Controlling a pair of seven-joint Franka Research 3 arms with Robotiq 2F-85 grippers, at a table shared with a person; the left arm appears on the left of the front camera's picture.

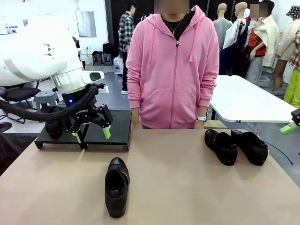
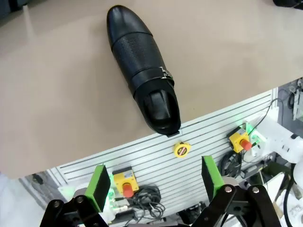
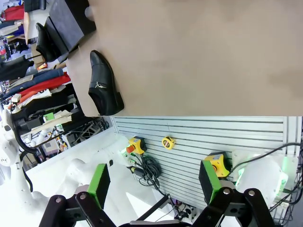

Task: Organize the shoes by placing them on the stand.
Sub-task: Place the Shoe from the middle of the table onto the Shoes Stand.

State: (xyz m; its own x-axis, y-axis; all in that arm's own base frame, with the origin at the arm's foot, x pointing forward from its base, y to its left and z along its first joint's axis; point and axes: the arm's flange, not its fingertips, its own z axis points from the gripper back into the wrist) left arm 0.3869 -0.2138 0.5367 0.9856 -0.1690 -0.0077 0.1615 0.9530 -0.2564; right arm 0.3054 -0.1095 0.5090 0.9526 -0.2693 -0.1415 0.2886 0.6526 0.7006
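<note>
Shoe (image 1: 116, 186) lying alone on the table (image 1: 187, 187) sits below and beyond the left gripper (image 1: 92, 135), whose jaws hang wide and empty before the stand (image 1: 119, 123), its long axis running roughly toward that gripper, heel end nearer, left arm (image 1: 42, 56) closest.

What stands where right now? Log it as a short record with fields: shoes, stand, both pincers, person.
lone shoe: on the table, near the robot's edge, off the stand
right-hand shoes: two side by side at the table's far right
fourth shoe: at the stand's left end, seemingly on it
stand: black, far left of the table
left pincer: open, empty, above the table's robot-side edge
right pincer: open, empty, at the table's right side
person: standing at the far side
</note>
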